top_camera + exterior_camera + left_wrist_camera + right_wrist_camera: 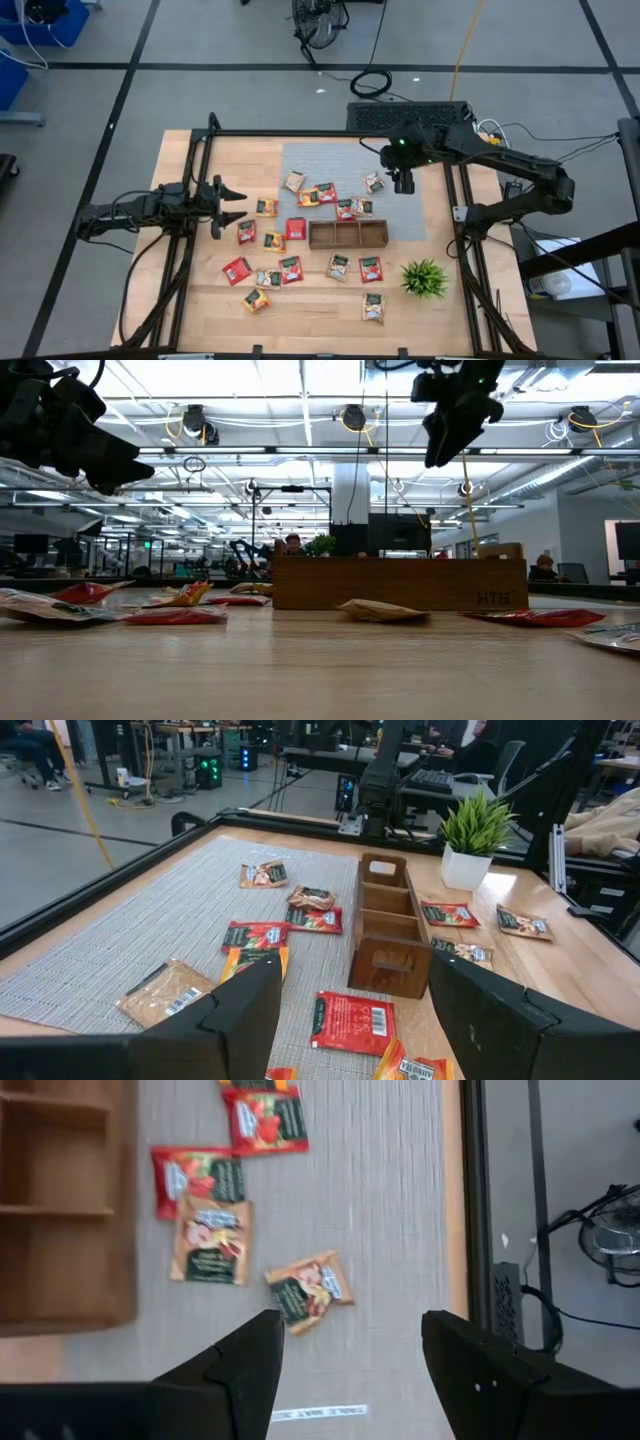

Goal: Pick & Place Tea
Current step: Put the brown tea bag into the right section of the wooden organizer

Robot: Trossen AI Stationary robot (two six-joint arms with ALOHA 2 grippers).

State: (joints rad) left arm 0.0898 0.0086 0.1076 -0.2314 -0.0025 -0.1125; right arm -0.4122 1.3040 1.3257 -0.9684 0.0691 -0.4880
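Observation:
Several tea sachets, red, orange-yellow and pale, lie flat on the grey mat and the wooden table around the brown tray. My right gripper hangs open above the mat's far right part, tipped downward. In its wrist view a pale brown sachet lies on the mat ahead of its fingers, untouched. In the low view the gripper is well above the table. My left gripper waits open at the table's left, nearly level, with nothing between its fingers.
A spiky green plant in a white pot stands near the right front of the tray. The three-compartment tray lies along the mat's near edge. Black frame rails run along the table's left, far and right sides.

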